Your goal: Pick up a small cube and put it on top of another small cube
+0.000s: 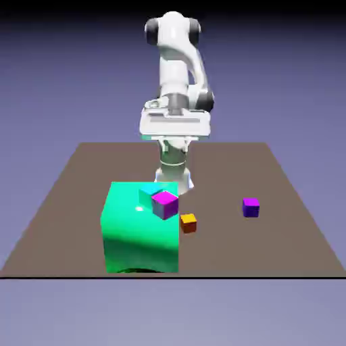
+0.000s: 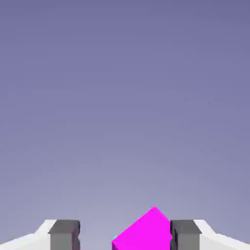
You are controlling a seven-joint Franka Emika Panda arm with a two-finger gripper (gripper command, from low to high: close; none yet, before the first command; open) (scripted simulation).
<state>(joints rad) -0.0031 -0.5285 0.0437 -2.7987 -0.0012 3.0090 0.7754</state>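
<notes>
At the lower left of the exterior view, a big glossy green block [image 1: 138, 233] stands in the way, with a magenta-topped grey-sided cube [image 1: 165, 205] at its upper right corner. A small orange cube [image 1: 188, 224] sits just beside the block, leaving a narrow gap. Bare brown tabletop [image 1: 223, 179] opens toward the upper right.

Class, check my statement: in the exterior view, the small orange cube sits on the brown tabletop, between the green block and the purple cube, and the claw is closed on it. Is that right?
Not quite: the claw is open, its tips apart, as the hand view shows.
</notes>
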